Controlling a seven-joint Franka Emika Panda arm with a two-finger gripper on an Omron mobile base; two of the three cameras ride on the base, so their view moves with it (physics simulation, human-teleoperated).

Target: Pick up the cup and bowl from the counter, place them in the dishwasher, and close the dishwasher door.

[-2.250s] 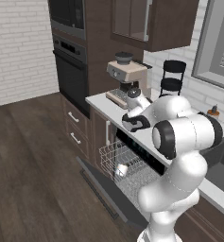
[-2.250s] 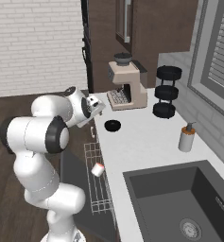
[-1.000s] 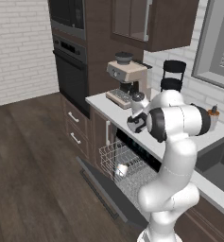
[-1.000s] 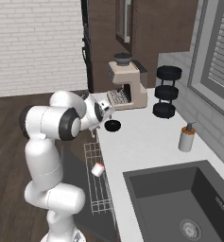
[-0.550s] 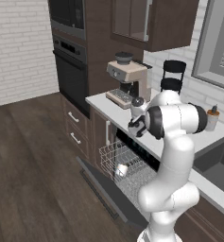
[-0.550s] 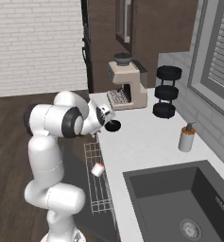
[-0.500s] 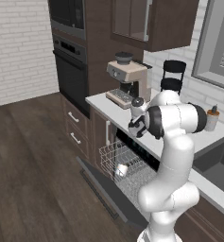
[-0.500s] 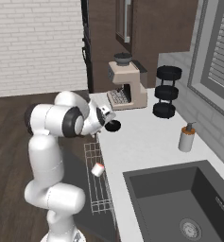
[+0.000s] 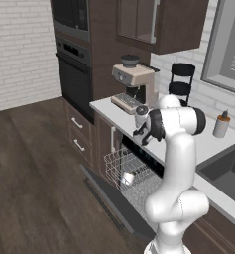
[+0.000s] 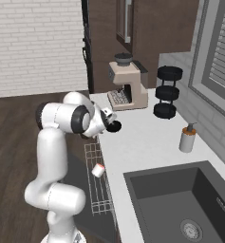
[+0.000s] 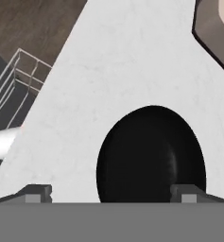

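The black bowl (image 11: 151,153) sits on the pale counter (image 11: 123,61) close to its front edge, directly below my gripper (image 11: 113,193). The jaws are open, with one fingertip (image 11: 38,191) left of the bowl and the other over its right side. In the right base view the gripper (image 10: 109,122) hangs right at the bowl (image 10: 115,126). The cup (image 10: 98,170) lies on its side in the wire rack (image 10: 97,185) of the dishwasher. The dishwasher door (image 9: 101,191) is folded down, open. The left base view shows the gripper (image 9: 139,131) above the rack (image 9: 124,168) and the cup (image 9: 127,177).
A coffee machine (image 10: 126,88) stands on the counter behind the bowl, with a black three-tier stand (image 10: 167,92) to its right. A soap bottle (image 10: 186,139) stands near the wall, and the dark sink (image 10: 180,199) lies further right. Wall ovens (image 9: 72,64) are to the left.
The arm has swung the hand forward and down to the bowl. The jaws stayed open, and the cup and bowl have not moved.
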